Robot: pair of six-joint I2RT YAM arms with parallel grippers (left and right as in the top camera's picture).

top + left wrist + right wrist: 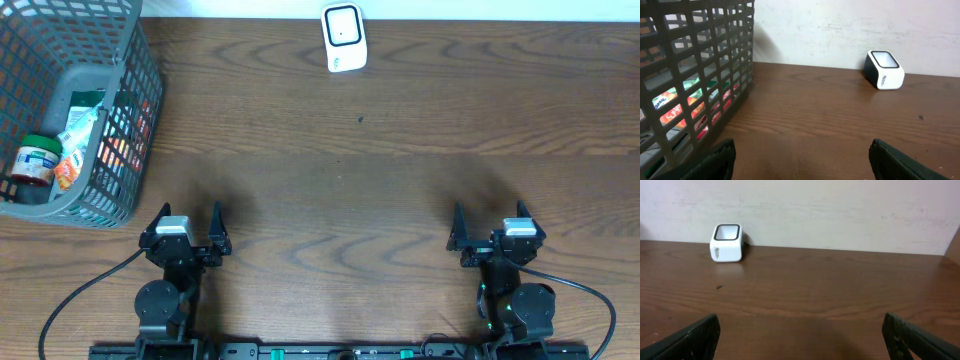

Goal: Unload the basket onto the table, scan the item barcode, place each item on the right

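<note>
The barcode scanner (343,38), one white unit, stands at the far edge of the tabletop (400,180) near the middle, well apart from the one grey mesh basket (140,90) at the far left. In that basket I count a jar (33,162), an orange packet (68,172), a white-and-green pouch (82,122) and some red packaging (125,145) behind the mesh. My left hand (188,215) and right hand (491,218) are both spread wide and hold nothing.

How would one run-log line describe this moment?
left gripper: open, empty | right gripper: open, empty | items: in basket | scanner: untouched, far edge
</note>
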